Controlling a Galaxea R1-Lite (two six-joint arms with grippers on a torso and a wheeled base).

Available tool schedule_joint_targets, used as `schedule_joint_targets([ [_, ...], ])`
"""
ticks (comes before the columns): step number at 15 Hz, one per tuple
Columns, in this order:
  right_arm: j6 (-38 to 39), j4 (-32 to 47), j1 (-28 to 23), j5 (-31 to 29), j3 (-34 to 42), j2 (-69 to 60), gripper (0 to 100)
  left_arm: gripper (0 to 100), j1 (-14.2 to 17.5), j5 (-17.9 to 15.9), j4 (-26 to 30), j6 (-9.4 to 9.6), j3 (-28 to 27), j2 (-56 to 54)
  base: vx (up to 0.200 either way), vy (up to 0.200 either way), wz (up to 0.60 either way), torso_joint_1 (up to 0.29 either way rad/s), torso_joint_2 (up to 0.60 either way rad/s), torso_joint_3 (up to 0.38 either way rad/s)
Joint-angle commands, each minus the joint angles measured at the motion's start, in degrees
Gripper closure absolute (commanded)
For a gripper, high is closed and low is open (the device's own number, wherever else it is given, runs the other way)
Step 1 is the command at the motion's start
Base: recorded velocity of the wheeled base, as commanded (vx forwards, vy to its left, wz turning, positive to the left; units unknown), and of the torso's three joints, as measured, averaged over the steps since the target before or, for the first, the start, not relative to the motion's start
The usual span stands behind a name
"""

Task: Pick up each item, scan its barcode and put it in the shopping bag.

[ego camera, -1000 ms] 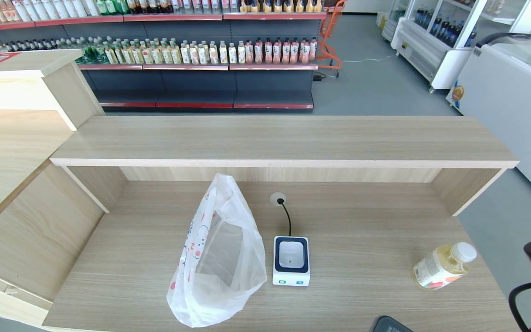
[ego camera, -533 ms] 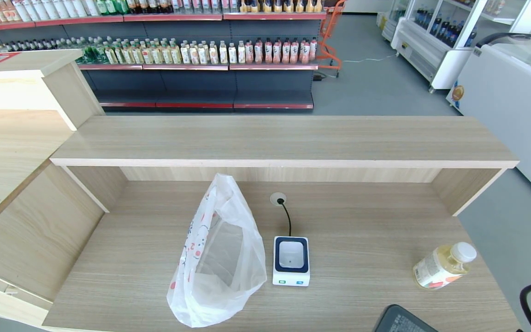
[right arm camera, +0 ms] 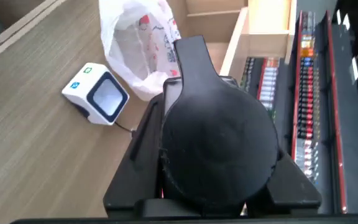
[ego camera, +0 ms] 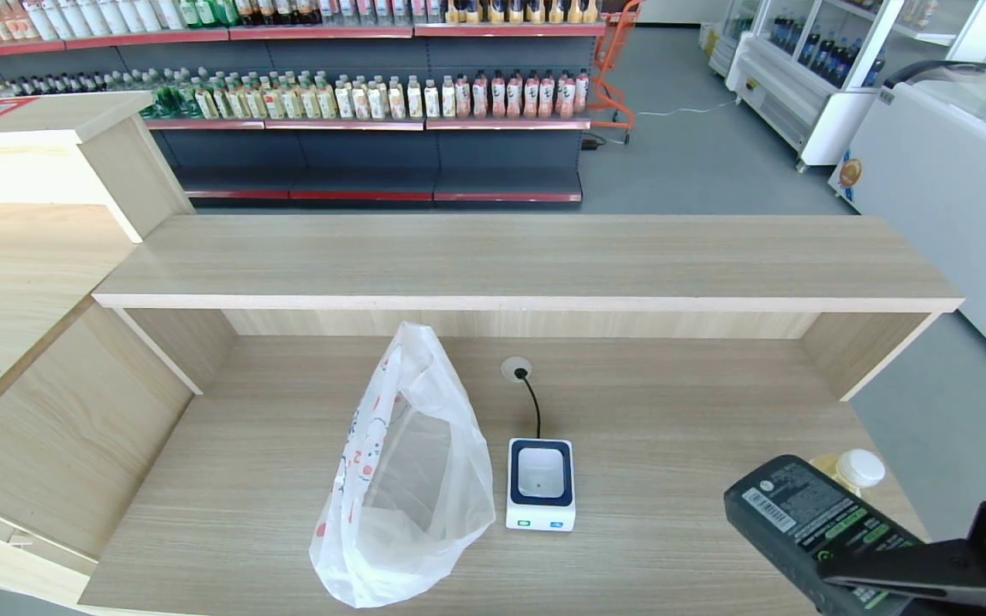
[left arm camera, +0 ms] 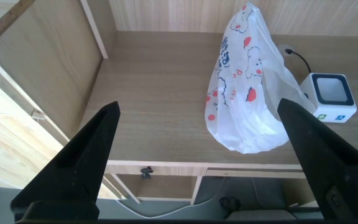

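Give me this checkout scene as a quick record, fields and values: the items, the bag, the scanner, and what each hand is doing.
right hand: shut on black item, raised over the counter's near right corner
black item: barcode label facing up, well right of the scanner
juice bottle: on the counter, mostly hidden behind the black item
scanner: on the counter just right of the bag, window up
shopping bag: standing open, nothing clearly inside
left hand: open, holding nothing

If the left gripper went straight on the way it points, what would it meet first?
Likely the bare counter top, close beside the shopping bag; the left gripper has its jaws open, depth unclear.
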Motion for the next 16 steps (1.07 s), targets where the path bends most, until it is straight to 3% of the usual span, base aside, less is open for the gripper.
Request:
schedule_joint_targets([
  [1,15.75,-1.99,-3.79,-3.12,0.24,-2.75,100,0,0.00,0.01,-0.01,-0.02,0.01,-0.02,0.000,0.000,0.00,0.000,0.00,0.000],
  [4,42.30,-4.54,-3.53,-9.36,-5.73,0.68,100,0,0.00,0.01,-0.01,-0.02,0.01,-0.02,0.000,0.000,0.00,0.000,0.00,0.000],
  [5,64.62,-6.47,-2.83,-15.95,-9.25,2.53,100,0,0.00,0.01,-0.01,-0.02,0.01,-0.02,0.000,0.000,0.00,0.000,0.00,0.000],
  [8,103.73,-8.14,-2.30,-26.32,-14.35,11.23,100,0,0.00,0.01,-0.01,-0.02,0.01,-0.02,0.000,0.000,0.00,0.000,0.00,0.000],
  [10,119.11,-8.49,2.36,-26.41,-14.44,18.00,100,0,0.00,0.01,-0.01,-0.02,0.01,-0.02,0.000,0.000,0.00,0.000,0.00,0.000],
  [12,123.68,-10.08,5.70,-26.41,-14.70,23.45,100,0,0.00,0.01,-0.01,-0.02,0.01,-0.02,0.000,0.000,0.00,0.000,0.00,0.000],
  [14,130.98,-18.43,10.97,-26.41,-13.91,31.80,100,0,0.00,0.01,-0.01,-0.02,0.01,-0.02,0.000,0.000,0.00,0.000,0.00,0.000],
  [16,132.56,-20.80,13.17,-26.50,-15.05,37.16,100,0,0.00,0.01,-0.01,-0.02,0.01,-0.02,0.000,0.000,0.00,0.000,0.00,0.000],
])
